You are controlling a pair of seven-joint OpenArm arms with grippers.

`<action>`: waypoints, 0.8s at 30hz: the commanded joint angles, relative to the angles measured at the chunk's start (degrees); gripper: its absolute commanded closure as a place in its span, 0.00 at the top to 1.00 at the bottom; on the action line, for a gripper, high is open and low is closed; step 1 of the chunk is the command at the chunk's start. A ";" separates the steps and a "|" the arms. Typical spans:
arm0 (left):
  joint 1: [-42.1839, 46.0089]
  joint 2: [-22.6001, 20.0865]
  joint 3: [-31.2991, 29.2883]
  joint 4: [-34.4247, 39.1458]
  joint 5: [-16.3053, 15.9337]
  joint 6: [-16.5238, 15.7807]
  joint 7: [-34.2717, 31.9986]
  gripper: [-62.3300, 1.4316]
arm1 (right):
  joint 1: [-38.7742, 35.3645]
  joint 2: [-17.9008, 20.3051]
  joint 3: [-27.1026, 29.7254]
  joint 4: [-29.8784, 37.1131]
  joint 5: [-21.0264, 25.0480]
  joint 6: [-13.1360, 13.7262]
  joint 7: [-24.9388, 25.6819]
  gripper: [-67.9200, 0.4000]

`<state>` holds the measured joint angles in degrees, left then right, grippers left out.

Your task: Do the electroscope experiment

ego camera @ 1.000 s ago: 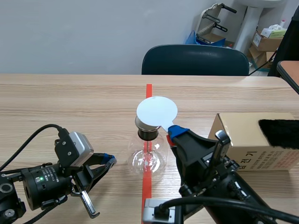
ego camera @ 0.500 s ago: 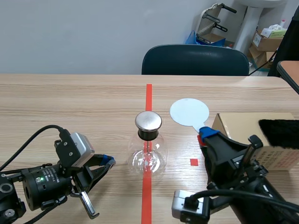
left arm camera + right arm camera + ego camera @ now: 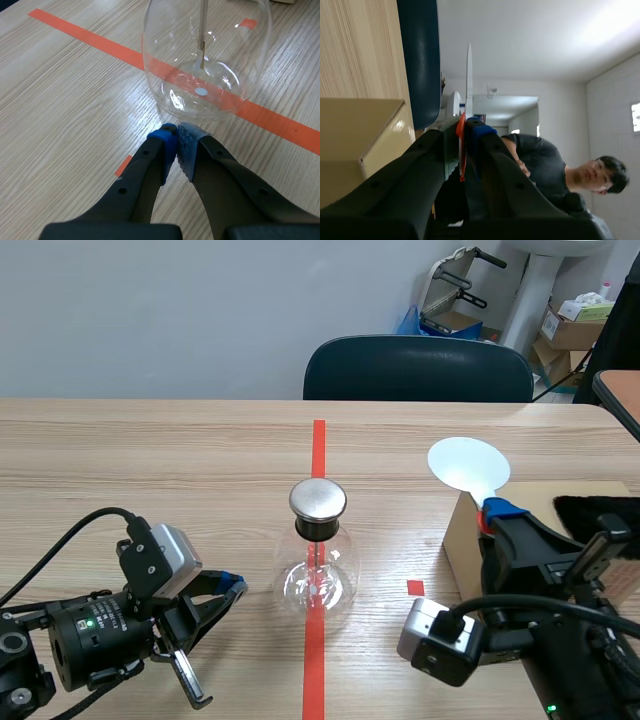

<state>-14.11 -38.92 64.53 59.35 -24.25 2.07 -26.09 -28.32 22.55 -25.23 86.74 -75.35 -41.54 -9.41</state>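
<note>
Standing on the orange-red tape line near the middle of the wooden surface [image 3: 150, 450] is the glass electroscope flask [image 3: 318, 578], its round metal cap [image 3: 318, 499] on top of a dark neck and a thin rod [image 3: 202, 30] hanging down inside the bulb. Low at the robot's left, the left gripper [image 3: 232, 586] lies close to the surface with its blue-padded fingers pressed together on nothing; in the left wrist view its tips [image 3: 176, 136] sit just short of the flask's base, not touching the glass. The right gripper [image 3: 497, 510] is raised at the robot's right and pinches the orange-red handle [image 3: 462, 150] of a white disc [image 3: 468, 465], which stands upright above the fingers, well apart from the cap and over the near corner of a cardboard box [image 3: 462, 540]. A black fur cloth [image 3: 595, 512] rests on top of that box. A dark blue chair [image 3: 418, 368] stands behind the surface, and the right wrist view catches a person [image 3: 555, 170] in the background.
</note>
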 commanded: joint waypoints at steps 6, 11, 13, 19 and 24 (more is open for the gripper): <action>-0.02 0.17 -0.26 0.85 0.04 0.13 -1.14 0.06 | 0.68 0.63 0.11 0.83 1.68 -3.32 -1.22 0.02; -0.02 0.17 -0.26 0.85 0.04 0.13 -1.14 0.06 | 0.68 0.63 0.11 0.83 1.70 -3.32 -1.07 0.02; -0.02 0.17 -0.26 0.85 0.04 0.13 -1.14 0.06 | 0.68 0.63 0.11 0.83 1.70 -3.32 -0.26 0.02; -0.02 0.17 -0.26 0.85 0.02 0.13 -1.11 0.06 | 0.68 0.63 0.11 0.83 1.70 -3.32 5.18 0.02; -0.02 0.17 -0.26 0.85 0.02 0.13 -1.11 0.06 | 0.68 0.63 0.11 0.83 1.70 -3.32 11.91 0.02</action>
<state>-14.11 -38.92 64.53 59.35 -24.25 2.07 -26.09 -28.32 22.57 -25.23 86.74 -73.91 -41.54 1.93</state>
